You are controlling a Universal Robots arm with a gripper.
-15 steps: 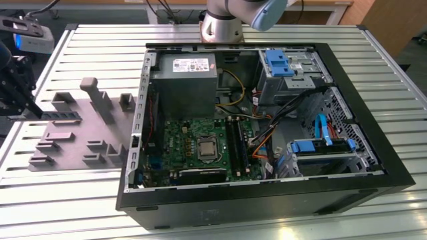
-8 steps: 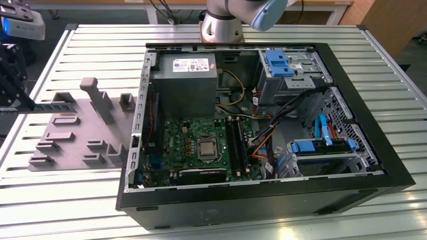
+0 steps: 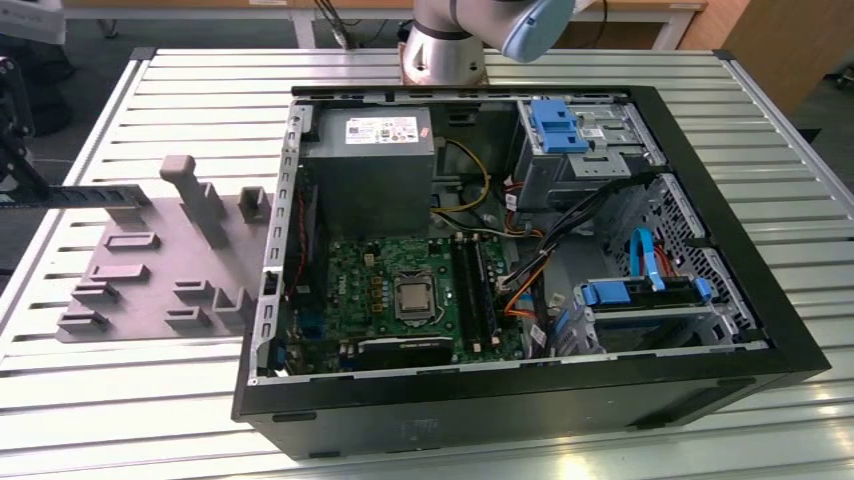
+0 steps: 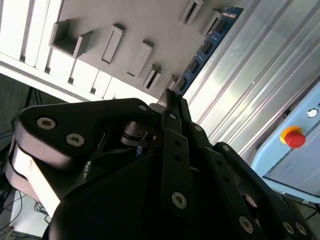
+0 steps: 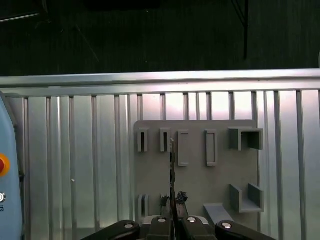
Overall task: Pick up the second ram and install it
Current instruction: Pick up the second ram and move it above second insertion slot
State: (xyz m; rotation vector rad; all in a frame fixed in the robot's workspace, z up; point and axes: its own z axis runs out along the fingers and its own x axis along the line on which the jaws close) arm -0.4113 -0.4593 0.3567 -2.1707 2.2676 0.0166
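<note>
— state of the gripper [image 4: 170, 98]?
— clamped narrow on one end of the second ram [image 4: 206, 46], with the rest of the stick jutting straight out past the fingertips.

— heading of the long axis?
— roughly level in the exterior view, running from the gripper at the exterior view's left toward the black computer case [image 3: 534, 410]. seen edge-on in the first wrist view, as a thin dark line.

— whereabouts?
— over the edge of the grey fixture plate [image 3: 160, 255] at the exterior view's left, on the slatted metal table [image 3: 200, 80]. touching the plate or clear of it: cannot tell.

— any writing?
— white label [image 3: 380, 128] on the grey power supply [image 3: 367, 175] inside the case, print not legible. red button [image 4: 292, 136] on a pale blue panel [image 4: 300, 165] beside the table, no words made out.

— counts?
— one stick in the gripper. in the first wrist view, four narrow slot blocks [image 5: 182, 147] in the plate's row furthest from the gripper, plus two open u-shaped brackets [image 5: 245, 139]. two blue drive brackets [image 3: 554, 125] in the case. one green motherboard [image 3: 360, 285], one cpu socket [image 3: 411, 298] at its middle.
</note>
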